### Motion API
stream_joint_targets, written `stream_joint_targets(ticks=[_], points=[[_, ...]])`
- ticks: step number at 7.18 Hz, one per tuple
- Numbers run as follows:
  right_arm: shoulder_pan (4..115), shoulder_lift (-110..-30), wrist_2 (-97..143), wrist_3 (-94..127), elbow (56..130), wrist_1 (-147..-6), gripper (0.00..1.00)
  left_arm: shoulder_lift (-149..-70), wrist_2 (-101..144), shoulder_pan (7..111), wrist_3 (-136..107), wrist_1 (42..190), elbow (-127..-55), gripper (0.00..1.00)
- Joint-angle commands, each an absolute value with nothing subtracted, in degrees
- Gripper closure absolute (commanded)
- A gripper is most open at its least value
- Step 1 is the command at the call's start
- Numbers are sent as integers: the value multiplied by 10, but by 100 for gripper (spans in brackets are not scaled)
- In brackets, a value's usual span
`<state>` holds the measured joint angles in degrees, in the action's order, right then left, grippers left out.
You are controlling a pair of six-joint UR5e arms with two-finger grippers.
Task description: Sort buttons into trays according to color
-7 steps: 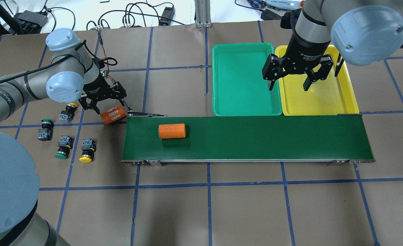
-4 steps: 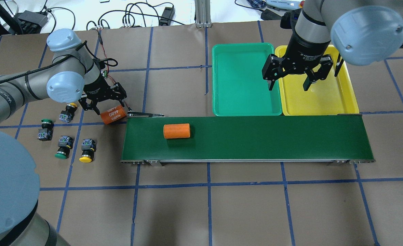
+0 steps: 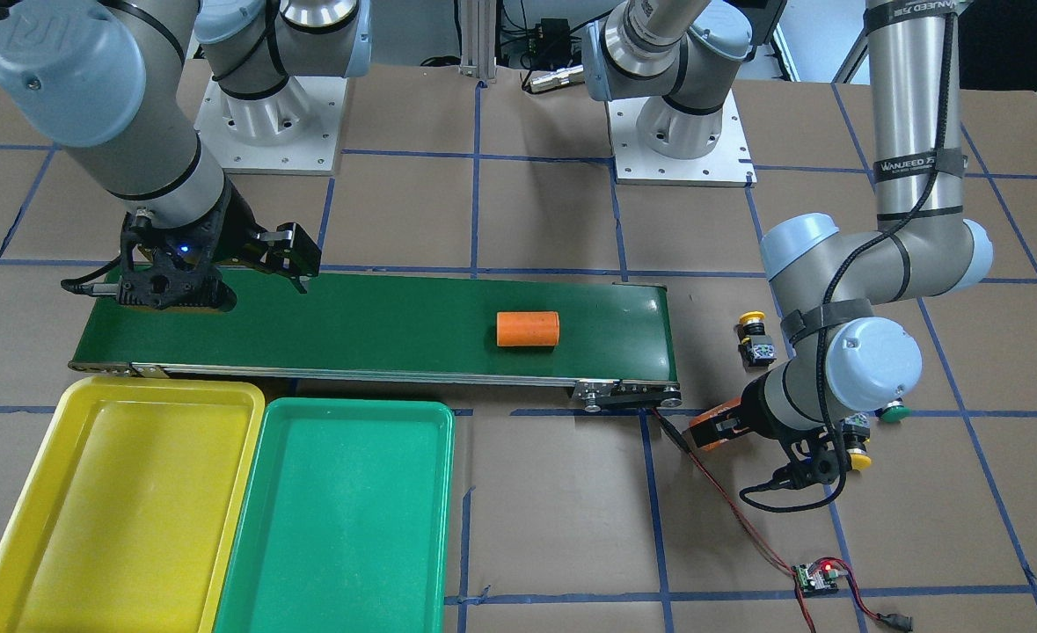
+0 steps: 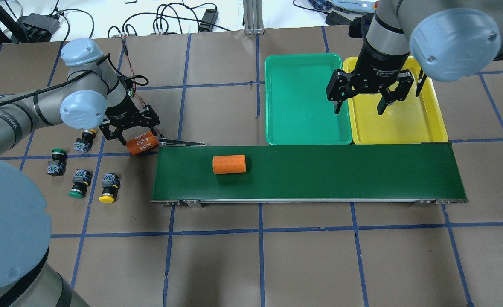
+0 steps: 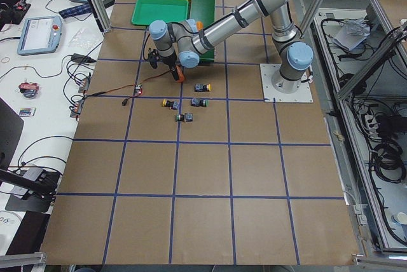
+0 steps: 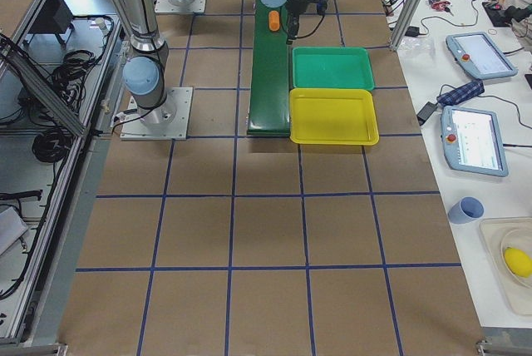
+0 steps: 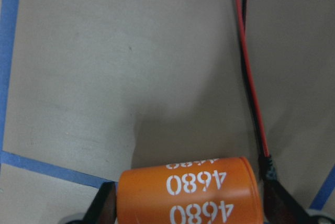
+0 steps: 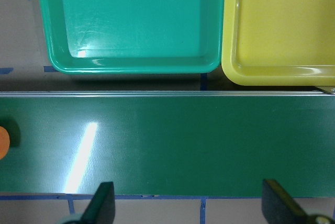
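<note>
Left pincer [image 4: 132,135]: being held open around the orange cylinder marked 4680 [image 4: 142,143], just off the left end of the conveyor belt [image 4: 341,170].

Right pincer [image 4: 359,108]: being held with fingers wide apart above the seam where the green tray [image 4: 298,98] and the yellow tray [image 4: 409,123] are touching, on the far side of the belt, towards the right.

A plain orange cylinder [image 4: 229,164] is being carried on the belt, left of its middle.

Being noted on the surface at the left, past the belt's end and well apart from both trays:
- a yellow-capped button [image 4: 85,140] just beside the left pincer
- a green-capped button [image 4: 57,161] nearer and further left
- a second green-capped button [image 4: 78,183] and a second yellow-capped button [image 4: 108,186] nearest, side by side
</note>
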<state>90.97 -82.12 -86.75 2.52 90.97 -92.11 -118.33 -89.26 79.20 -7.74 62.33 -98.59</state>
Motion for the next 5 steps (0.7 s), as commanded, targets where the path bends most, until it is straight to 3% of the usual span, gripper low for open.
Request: stream_joint_targets(ticks=[1, 5], points=[[910, -821, -867, 25, 910, -920, 0, -1186, -892, 791, -77, 635, -984, 100], [910, -821, -867, 25, 911, -919, 0, -1155, -894, 790, -41, 710, -922, 100]])
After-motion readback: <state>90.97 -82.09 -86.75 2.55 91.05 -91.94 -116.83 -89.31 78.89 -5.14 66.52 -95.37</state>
